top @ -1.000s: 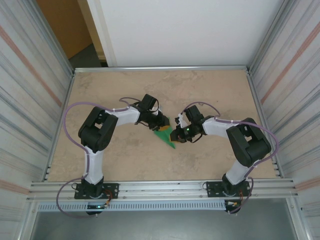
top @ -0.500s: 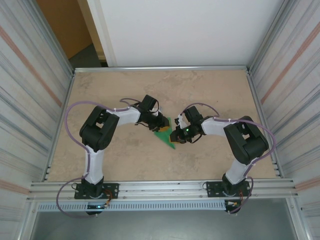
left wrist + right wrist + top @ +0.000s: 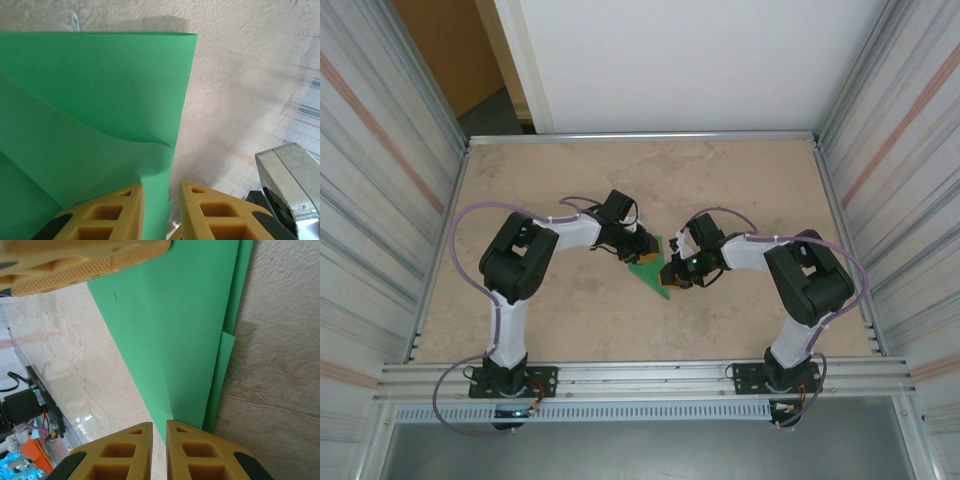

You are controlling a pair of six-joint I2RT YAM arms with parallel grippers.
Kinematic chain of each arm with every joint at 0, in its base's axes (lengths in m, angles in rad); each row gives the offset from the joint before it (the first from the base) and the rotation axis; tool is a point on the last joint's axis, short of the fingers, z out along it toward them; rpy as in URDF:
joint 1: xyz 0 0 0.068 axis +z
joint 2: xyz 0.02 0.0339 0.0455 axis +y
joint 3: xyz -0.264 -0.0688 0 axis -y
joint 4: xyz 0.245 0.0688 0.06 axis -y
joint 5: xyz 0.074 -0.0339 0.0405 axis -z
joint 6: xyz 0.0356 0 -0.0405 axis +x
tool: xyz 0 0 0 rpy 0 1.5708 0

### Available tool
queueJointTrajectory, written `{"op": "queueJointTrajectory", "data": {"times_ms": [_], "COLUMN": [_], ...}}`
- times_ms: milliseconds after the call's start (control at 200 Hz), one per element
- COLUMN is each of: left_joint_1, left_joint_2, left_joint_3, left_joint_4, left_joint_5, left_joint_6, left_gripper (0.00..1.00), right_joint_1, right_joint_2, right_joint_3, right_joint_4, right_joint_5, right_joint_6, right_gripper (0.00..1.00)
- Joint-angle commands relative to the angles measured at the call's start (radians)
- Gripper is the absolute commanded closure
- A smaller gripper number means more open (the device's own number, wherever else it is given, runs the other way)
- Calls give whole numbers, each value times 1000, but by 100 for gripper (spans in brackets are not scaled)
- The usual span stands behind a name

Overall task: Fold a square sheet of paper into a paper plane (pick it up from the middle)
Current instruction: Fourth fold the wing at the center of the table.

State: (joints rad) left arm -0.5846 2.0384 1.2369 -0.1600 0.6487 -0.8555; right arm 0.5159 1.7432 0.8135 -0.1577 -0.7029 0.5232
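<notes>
A thin bright green paper sheet (image 3: 651, 272), folded into a pointed triangular shape, lay flat on the beige mottled counter (image 3: 570, 180) near its middle, between the two arms. The left claw (image 3: 648, 250) sat low at the sheet's far edge. In the left wrist view its yellow fingers (image 3: 100, 215) stood slightly spread, straddling one edge of the paper (image 3: 90, 100). The right claw (image 3: 670, 272) met the sheet from the right. In the right wrist view it (image 3: 159, 426) was pressed together, pushing down on the paper near its narrow end.
</notes>
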Motion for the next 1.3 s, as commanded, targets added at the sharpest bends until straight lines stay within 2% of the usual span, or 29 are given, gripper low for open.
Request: {"op": "queueJointTrajectory", "data": {"times_ms": [0,326,516,842,1082,1298], "left_joint_1": [-6,0,28,27,17,17], "left_joint_2": [16,-9,-67,-80,-32,-4], "left_joint_3": [17,19,9,-26,-6,4], "left_joint_4": [-20,-28,-30,1,-12,-30], "left_joint_5": [20,12,-7,12,8,0], "left_joint_6": [24,29,57,62,47,36], "left_gripper": [75,75,76,78,78,78], "right_joint_1": [1,0,-6,-31,-33,-49], "right_joint_2": [22,49,77,64,40,-42], "right_joint_3": [-15,-11,24,85,88,70], "right_joint_4": [-17,-53,-156,-249,-247,-228], "right_joint_5": [18,54,86,31,-17,-61], "right_joint_6": [8,-11,-102,-236,-234,-182], "right_gripper": [86,87,87,86,85,82]}}
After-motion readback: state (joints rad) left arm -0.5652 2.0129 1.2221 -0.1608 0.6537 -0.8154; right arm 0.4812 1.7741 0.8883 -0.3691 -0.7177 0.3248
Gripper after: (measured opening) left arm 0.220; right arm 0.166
